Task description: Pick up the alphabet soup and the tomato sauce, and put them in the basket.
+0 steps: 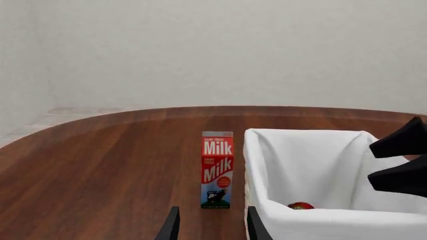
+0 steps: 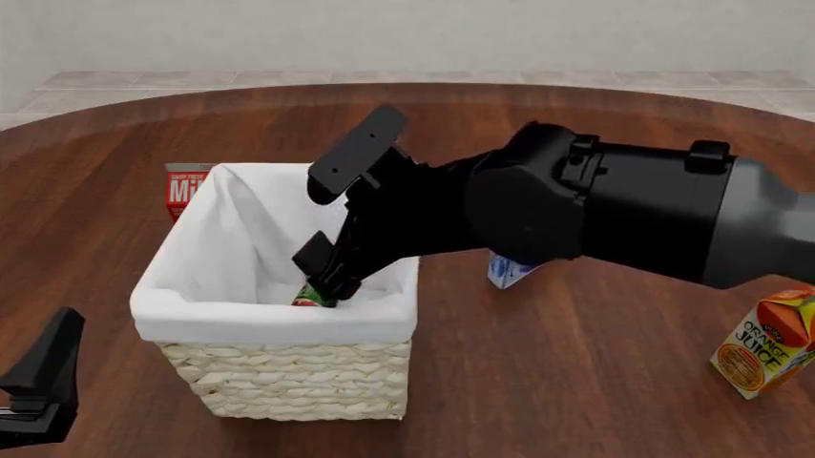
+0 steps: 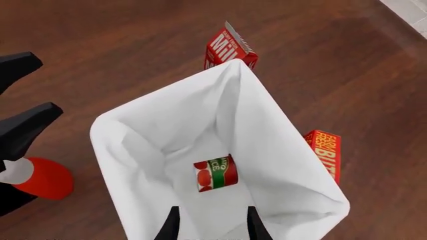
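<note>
- Fingertips of my left claw (image 1: pixel 208 226) frame the bottom of the left wrist view, spread with nothing between them. Beyond them a milk carton (image 1: pixel 217 170) stands upright on the counter (image 1: pixel 107 165), just beside the basket (image 1: pixel 313 220). A red scrap of the tomato sauce (image 1: pixel 301 205) shows over the liner's near edge.
- From the front, my right claw (image 2: pixel 334 248) hangs inside the basket (image 2: pixel 293 382), fingers apart, with the tomato sauce (image 2: pixel 311 296) right at the lower fingertip. Whether they touch I cannot tell. An orange juice carton (image 2: pixel 768 343) stands well apart by the counter's right edge, and a small blue-and-white box (image 2: pixel 510 272) peeks from under my right arm.
- Looking down from the right wrist, my fingers (image 3: pixel 169 226) are open and empty, and the tomato sauce (image 3: pixel 215 173) lies on its side on the white liner at the bottom. A butter box (image 3: pixel 325 152) sits just outside the basket wall.
- I see no alphabet soup in any view, so that half seems undone.
- Risks as I judge them: lifting out crookedly could snag the liner and drag or tip the basket; my big forearm could knock the box beneath it.
</note>
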{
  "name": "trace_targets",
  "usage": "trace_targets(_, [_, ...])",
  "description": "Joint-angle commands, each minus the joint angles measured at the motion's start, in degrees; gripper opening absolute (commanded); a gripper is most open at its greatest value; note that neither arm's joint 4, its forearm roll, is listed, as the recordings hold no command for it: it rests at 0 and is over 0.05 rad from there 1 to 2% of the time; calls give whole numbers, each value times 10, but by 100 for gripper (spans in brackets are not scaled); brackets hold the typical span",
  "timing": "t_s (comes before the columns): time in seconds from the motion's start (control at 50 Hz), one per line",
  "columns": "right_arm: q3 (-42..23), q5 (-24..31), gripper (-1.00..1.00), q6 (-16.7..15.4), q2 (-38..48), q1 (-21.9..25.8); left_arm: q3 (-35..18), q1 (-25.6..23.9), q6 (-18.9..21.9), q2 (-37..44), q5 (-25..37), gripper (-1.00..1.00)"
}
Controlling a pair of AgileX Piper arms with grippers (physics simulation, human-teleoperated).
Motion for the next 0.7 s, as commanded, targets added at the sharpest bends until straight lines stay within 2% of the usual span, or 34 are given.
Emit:
trace_targets(0.02, [-13, 21, 100, -1, -25, 8, 0, -1, 2, 0, 0, 100])
trace_targets(0.7, [-71, 98, 100, -9, -102, 33, 1, -3, 10, 0, 1, 100])
